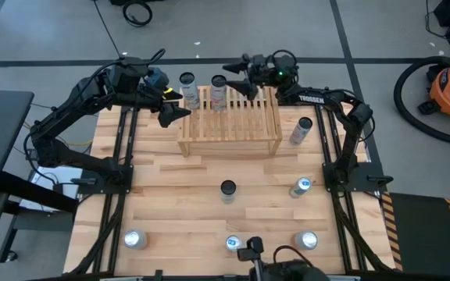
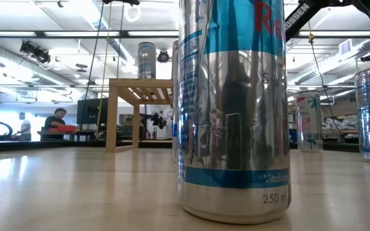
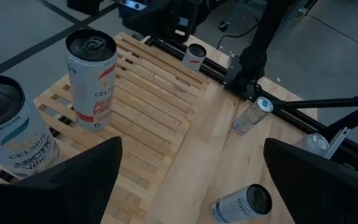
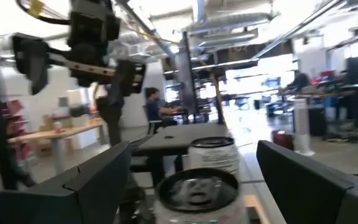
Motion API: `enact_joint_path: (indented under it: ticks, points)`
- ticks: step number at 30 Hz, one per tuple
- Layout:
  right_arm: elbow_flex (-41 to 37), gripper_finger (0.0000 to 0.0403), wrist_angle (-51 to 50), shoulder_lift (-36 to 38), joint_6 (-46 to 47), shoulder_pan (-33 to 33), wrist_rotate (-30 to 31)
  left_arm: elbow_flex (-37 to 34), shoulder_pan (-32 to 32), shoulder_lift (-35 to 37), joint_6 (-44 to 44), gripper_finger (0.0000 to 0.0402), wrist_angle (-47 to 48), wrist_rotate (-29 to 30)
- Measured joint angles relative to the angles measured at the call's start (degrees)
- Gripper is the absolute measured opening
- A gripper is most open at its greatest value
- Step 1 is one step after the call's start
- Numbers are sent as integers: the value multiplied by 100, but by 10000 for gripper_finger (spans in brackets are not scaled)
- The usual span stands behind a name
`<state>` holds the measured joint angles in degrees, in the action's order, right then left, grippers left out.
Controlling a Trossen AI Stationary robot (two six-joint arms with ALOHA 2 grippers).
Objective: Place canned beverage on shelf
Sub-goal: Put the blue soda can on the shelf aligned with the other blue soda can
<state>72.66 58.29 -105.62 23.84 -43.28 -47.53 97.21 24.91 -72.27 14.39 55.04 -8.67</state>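
The light wooden slatted shelf stands at the table's far middle; it also shows in the low view. Two cans stand upright on its slats: a teal-lettered one at the far left corner and a red-lettered one beside it. My left gripper is open and empty just off the shelf's left end. My right gripper is open above the shelf's far edge, close to the red-lettered can. I see no touch.
Several cans are on the table: one upright by the shelf's right end, one upright in the middle, one upright at the right, three near the front edge. One fills the low view.
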Motion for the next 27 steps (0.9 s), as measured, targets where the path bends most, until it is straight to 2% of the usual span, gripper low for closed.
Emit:
enact_joint_path:
  ticks: [3,6,11,15,21,27]
  points:
    - [0,357,236,-2,262,-47,-445,0,-2,0,0,393,1,1]
    - [2,357,923,2,899,-96,-909,0,-1,0,-1,393,5,1]
    - [4,357,1841,2,2133,-110,-1156,0,-1,0,-8,393,5,1]
    - [4,357,2274,101,2801,-106,-1710,0,0,0,-7,393,15,1]
    - [4,357,2157,658,3190,-63,-2261,0,-2,0,-11,393,203,1]
    - [4,357,889,1516,2806,100,-2496,0,0,0,-11,393,338,1]
